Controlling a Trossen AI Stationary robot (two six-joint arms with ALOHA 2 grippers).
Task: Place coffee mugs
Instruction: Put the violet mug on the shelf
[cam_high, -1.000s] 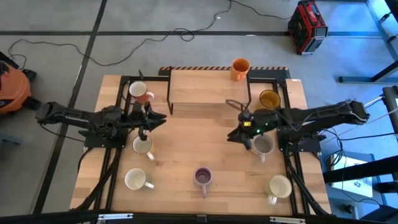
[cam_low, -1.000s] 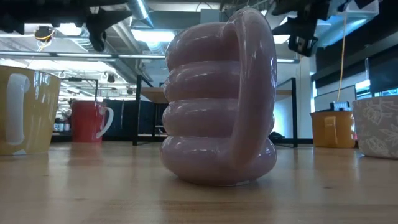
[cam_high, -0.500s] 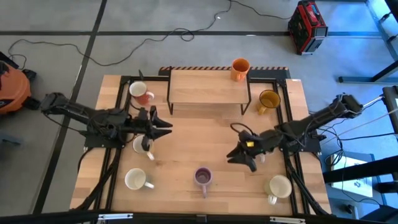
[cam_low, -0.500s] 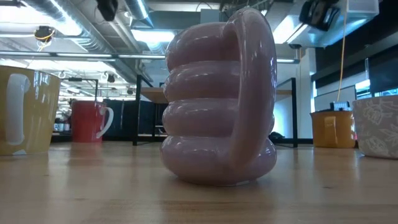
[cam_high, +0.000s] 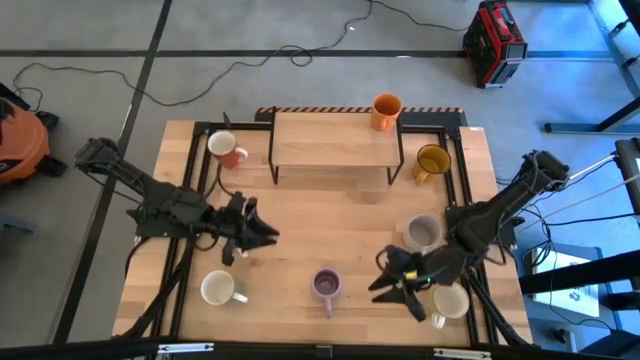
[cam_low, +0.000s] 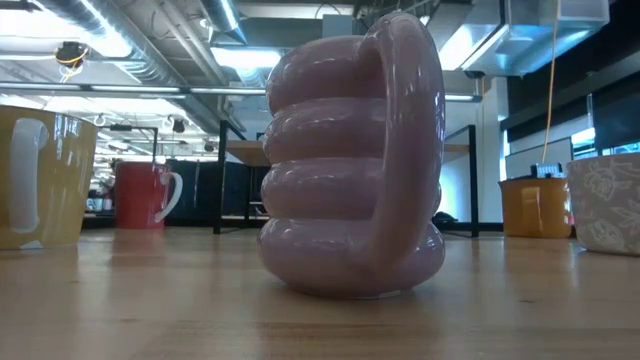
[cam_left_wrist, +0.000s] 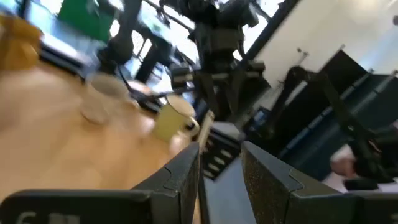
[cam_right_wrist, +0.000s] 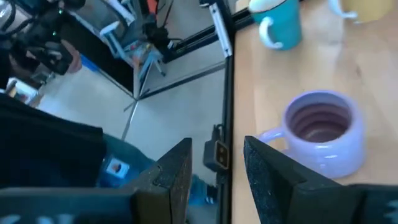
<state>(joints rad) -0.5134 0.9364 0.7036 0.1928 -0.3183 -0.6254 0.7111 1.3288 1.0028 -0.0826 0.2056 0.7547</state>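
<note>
A ribbed, glossy purple mug (cam_high: 326, 284) sits near the front edge of the pale wooden bench (cam_high: 330, 215); I count eight mugs in all. Left tool (cam_high: 243, 236) and right tool (cam_high: 398, 284) both hover empty, fingers slightly parted.

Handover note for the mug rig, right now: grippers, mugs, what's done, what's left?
Left gripper: empty, slightly open, over the table's left-centre, above a mostly hidden yellow mug.
Right gripper: empty, slightly open, at front right between the purple mug and a cream mug.
Other mugs: teal mug front left, grey mug right of centre, red-orange mug back left, mustard mug back right.
Done: only the orange mug is on the wooden shelf.
Left: seven mugs stand on the table, none gripped.
</note>
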